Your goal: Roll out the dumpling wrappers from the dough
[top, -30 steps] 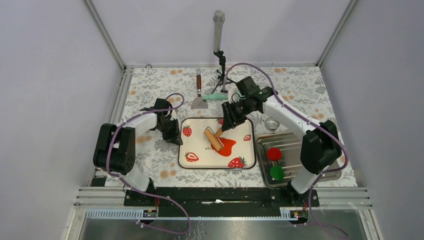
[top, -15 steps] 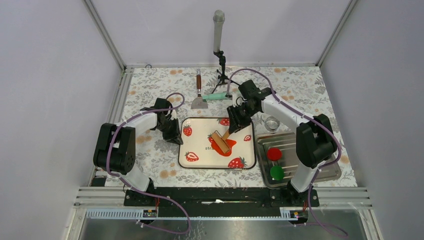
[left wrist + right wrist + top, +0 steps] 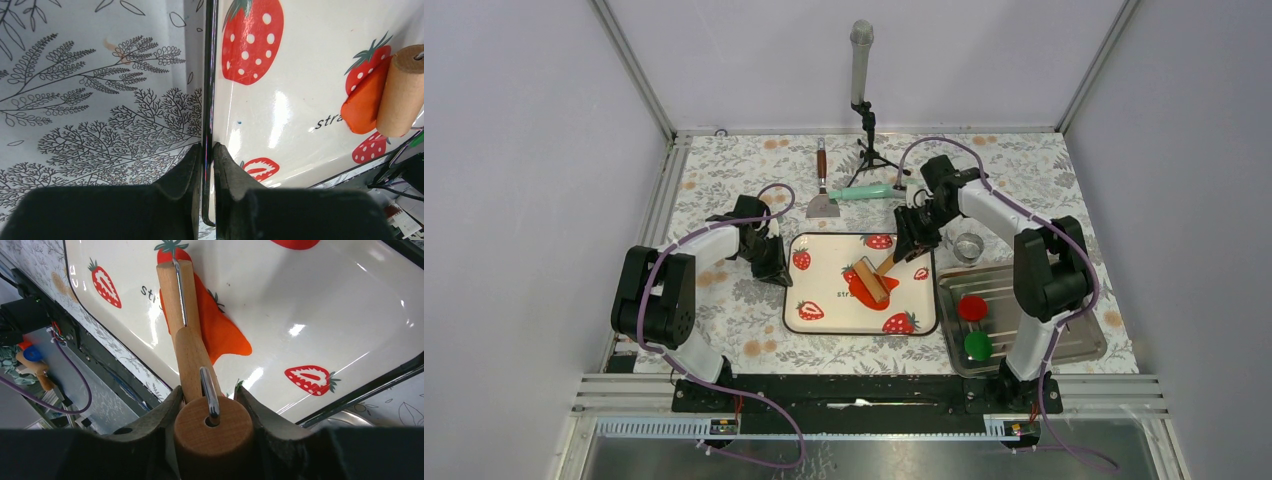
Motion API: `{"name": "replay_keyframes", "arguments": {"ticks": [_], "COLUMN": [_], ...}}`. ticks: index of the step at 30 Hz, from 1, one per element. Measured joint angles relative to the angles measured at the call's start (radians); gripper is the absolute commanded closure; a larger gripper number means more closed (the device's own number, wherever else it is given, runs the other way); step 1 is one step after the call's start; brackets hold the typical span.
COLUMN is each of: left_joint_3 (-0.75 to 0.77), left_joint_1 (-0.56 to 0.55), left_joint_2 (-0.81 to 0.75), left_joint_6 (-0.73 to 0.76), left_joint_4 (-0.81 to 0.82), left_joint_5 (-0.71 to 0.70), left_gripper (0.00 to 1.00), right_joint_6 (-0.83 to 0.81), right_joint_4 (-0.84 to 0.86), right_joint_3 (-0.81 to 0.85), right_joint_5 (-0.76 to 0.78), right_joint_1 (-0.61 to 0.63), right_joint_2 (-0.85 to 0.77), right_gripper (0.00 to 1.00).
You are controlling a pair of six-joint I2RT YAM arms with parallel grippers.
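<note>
The floral-patterned table (image 3: pixel 724 180) fills the middle of the overhead view. At its centre lies the white rectangular strawberry-print tray (image 3: pixel 824 265), which serves as the rolling surface. To its right, toward the lower right of the frame, sits the shallow steel tray (image 3: pixel 1064 335). It holds a thick crimson round disc (image 3: pixel 971 307) and, below it, a green round disc (image 3: pixel 977 345). Neither is the orange-red material, so neither counts as a finished wrapper.

The left gripper (image 3: pixel 207 150) is clamped on the left rim of the strawberry-print tray, one finger on each side of the black edge, apparently steadying it. The right gripper (image 3: pixel 209 400) grasps the round end of the handle of the wooden roller with a wire frame (image 3: pixel 170 285). The roller's barrel rests across the dough in the centre-right of the tray.

The soft orange-red clay dough (image 3: pixel 220 335) is already pressed into a flat, irregular sheet with a pointed corner. It lies on the tray, partly hidden beneath the barrel. Judged from this, flattening is well underway, though how even the sheet is cannot be told.

The small metal ring cutter (image 3: pixel 967 247) stands on the table just beside the tray's upper right corner, apart from both grippers. No thin orange-red disc with a clean round edge shows anywhere. Cutting the dumpling wrappers, and lifting them off, therefore appears to be wholly left to do.
</note>
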Motion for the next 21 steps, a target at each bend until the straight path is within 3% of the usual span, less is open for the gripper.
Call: {"name": "replay_keyframes", "arguments": {"ticks": [21], "left_joint_3": [0.0], "left_joint_1": [0.0], "left_joint_2": [0.0], "left_joint_6": [0.0], "left_joint_4": [0.002], "left_joint_5": [0.0], "left_gripper": [1.0], "right_joint_6": [-0.055], "right_joint_4": [-0.048], "right_joint_3": [-0.012], "right_joint_5": [0.036], "right_joint_1": [-0.081], "right_joint_2": [0.022], "right_gripper": [1.0]}}
